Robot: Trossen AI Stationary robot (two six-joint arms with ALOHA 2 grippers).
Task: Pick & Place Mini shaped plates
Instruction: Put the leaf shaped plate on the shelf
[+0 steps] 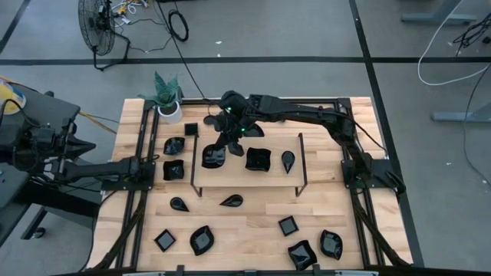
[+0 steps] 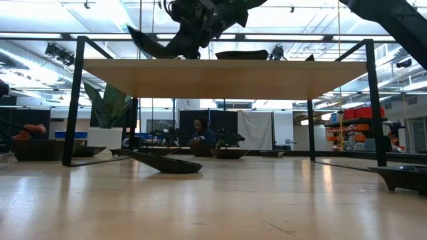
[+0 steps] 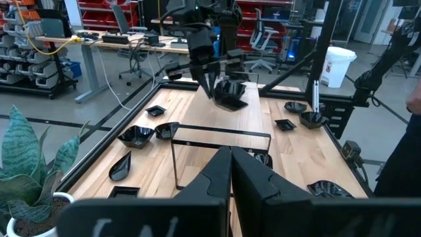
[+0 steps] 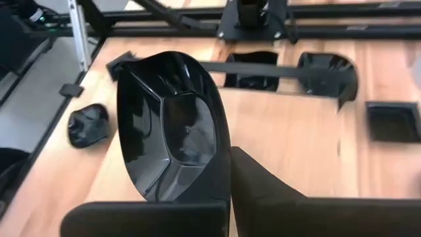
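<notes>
My right gripper reaches over the raised wooden shelf and is shut on one glossy black mini shaped plate, a faceted leaf-shaped dish. In the low view this plate hangs tilted just above the shelf top. A square plate and a teardrop plate rest on the shelf. Several more plates lie on the table around it, such as a teardrop and a square. My left gripper waits shut at the table's left edge, holding nothing. My right gripper pinches the plate's rim at its near end between its two fingers. It comes slanting down from the table's right. The plate sticks out ahead of the fingers, tilted with its free end higher. Whether its low end touches the shelf top I cannot tell.
A white pot with a green plant stands at the far left corner. The shelf's thin black legs stand on the table. Black rails run along the table's left and right sides. Bare wood lies between the near plates.
</notes>
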